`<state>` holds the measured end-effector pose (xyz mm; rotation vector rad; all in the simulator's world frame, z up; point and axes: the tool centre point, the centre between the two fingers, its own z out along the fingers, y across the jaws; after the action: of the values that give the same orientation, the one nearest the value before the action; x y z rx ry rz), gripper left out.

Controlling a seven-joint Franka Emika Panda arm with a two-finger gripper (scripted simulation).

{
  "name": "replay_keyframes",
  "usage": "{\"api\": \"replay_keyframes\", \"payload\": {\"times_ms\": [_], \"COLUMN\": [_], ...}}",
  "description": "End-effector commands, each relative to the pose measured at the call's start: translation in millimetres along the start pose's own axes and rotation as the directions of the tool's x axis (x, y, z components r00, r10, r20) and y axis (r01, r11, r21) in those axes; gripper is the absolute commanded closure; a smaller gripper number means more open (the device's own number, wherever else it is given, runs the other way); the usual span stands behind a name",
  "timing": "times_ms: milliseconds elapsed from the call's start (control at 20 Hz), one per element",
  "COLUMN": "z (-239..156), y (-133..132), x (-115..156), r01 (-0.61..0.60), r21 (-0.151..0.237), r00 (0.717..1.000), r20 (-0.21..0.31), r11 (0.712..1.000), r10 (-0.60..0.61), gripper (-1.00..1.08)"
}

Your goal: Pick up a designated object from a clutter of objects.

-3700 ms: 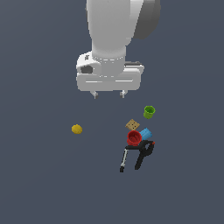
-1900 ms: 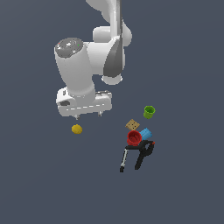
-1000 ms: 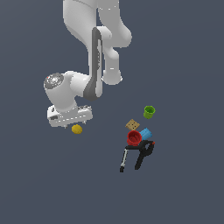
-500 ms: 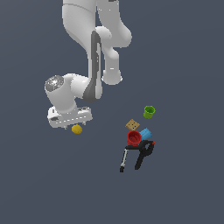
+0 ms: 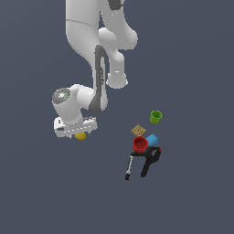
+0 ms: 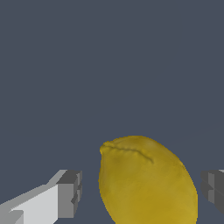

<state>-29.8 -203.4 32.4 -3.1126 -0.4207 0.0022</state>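
Observation:
The yellow lemon-like lump point(image 5: 81, 135) lies on the dark floor at the exterior view's left, partly hidden under the white hand. In the wrist view the lemon point(image 6: 146, 181) fills the space between the two fingers. My gripper point(image 6: 142, 197) is open, with one grey fingertip point(image 6: 70, 194) on each side of the lemon and a gap to each. The clutter lies apart at the exterior view's right: green cup point(image 5: 156, 117), tan dotted square point(image 5: 138, 130), red cup point(image 5: 140, 144), blue cylinder point(image 5: 151, 139), black two-handled tool point(image 5: 144, 162).
The white arm point(image 5: 98, 55) rises above the hand toward the top of the exterior view. The floor is plain dark grey.
The hand has swung from the upper middle to the exterior view's left and come down over the lemon. In the last half second it sank a little lower around it.

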Motion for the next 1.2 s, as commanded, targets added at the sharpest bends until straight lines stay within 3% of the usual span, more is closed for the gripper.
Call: {"api": "replay_keyframes", "payload": {"times_ms": [0,50,100,750,1150], "z": [4,4,4,2,-19], "y": [1,0,0,-1,-23], "x": [1,1,1,1,2], "r01": [0.000,0.001,0.001,-0.001,-0.001], "r21": [-0.001,-0.001,-0.001,-0.002,-0.001], "r00": [1.000,1.000,1.000,1.000,1.000], "r20": [-0.001,-0.001,-0.001,-0.002,-0.002], "r11": [1.000,1.000,1.000,1.000,1.000], "r10": [0.000,-0.001,-0.001,0.001,0.001], "gripper": [-0.92,-0.92,1.08,1.08,1.08]}}
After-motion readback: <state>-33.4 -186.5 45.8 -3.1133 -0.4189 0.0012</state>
